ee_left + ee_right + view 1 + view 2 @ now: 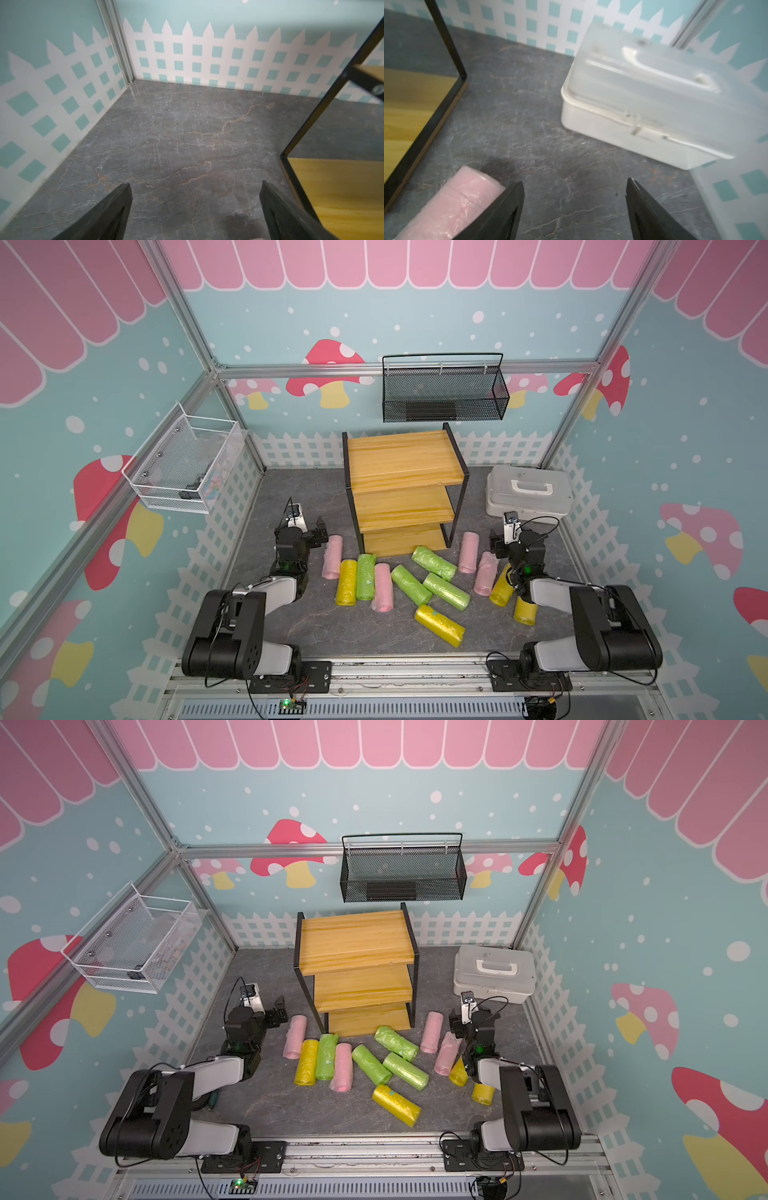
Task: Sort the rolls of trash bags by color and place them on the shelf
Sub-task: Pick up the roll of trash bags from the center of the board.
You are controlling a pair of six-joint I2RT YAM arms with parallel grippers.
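Several rolls of trash bags lie loose on the grey table in front of the shelf, whose three wooden boards are bare. Among them are a pink roll at the left end, a green one by the lowest board, and a yellow one nearest the front. My left gripper hovers open just left of the left pink roll, with only bare table between its fingers. My right gripper is open over bare table. A pink roll lies just outside one of its fingers.
A white lidded plastic box stands at the back right, close ahead of the right gripper. A black mesh basket hangs on the back wall and a white wire basket on the left wall. Two yellow rolls lie partly under the right arm.
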